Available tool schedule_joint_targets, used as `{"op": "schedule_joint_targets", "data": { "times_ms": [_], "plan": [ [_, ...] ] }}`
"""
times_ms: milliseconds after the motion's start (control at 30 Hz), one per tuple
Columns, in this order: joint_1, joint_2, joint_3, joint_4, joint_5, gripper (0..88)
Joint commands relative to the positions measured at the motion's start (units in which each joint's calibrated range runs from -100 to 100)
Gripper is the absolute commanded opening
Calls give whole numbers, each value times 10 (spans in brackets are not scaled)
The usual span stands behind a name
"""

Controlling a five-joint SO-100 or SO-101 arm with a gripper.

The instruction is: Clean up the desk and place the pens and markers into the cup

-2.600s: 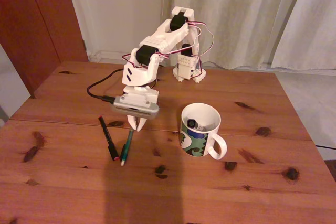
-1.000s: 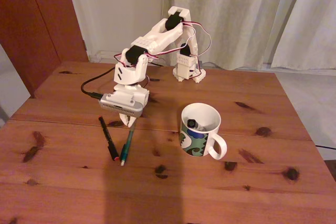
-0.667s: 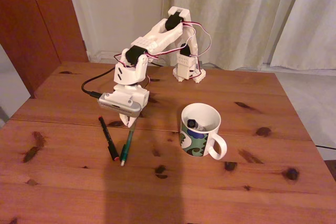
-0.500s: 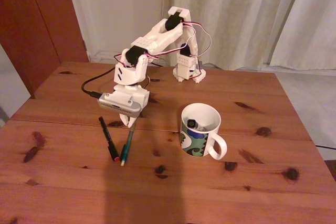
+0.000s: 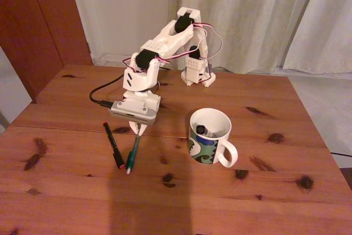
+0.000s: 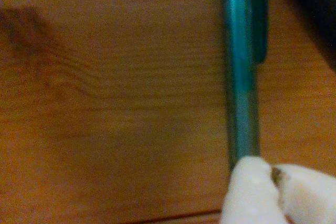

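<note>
On the desk [image 5: 66, 196], the slim teal-green pen [image 5: 132, 155] lies pointing toward the camera, and the black pen with the red tip [image 5: 113, 144] is just left of it. My gripper [image 5: 138, 130] points down at the teal pen's far end. In the wrist view the teal pen [image 6: 240, 77] runs up the frame and its end disappears under one of the white fingertips [image 6: 252, 190]. The gripper [image 6: 274, 174] looks shut, its tips touching, with the pen beside them rather than between. The black pen [image 6: 315, 3] shows blurred at the upper right. The cup [image 5: 210, 138] stands to the right with a marker [image 5: 201, 130] inside.
The arm's base [image 5: 197, 72] is fixed near the desk's far edge. A black cable [image 5: 104, 89] loops left of the arm. The seam [image 5: 275, 141] crosses the tabletop behind the pens and cup.
The gripper head swung left, then came back to the right and now sits over the teal pen's far end. Neither pen nor the cup has moved.
</note>
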Motion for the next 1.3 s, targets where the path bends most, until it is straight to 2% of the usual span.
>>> {"op": "schedule_joint_targets", "data": {
  "times_ms": [0,200,400,967,1267],
  "plan": [
    [-6,-8,-4,-6,9,12],
    [-4,-7,-3,-6,10,21],
    [0,5,-4,-6,10,110],
    [7,30,-5,-7,20,109],
    [14,57,-4,-57,20,109]
  ]
}}
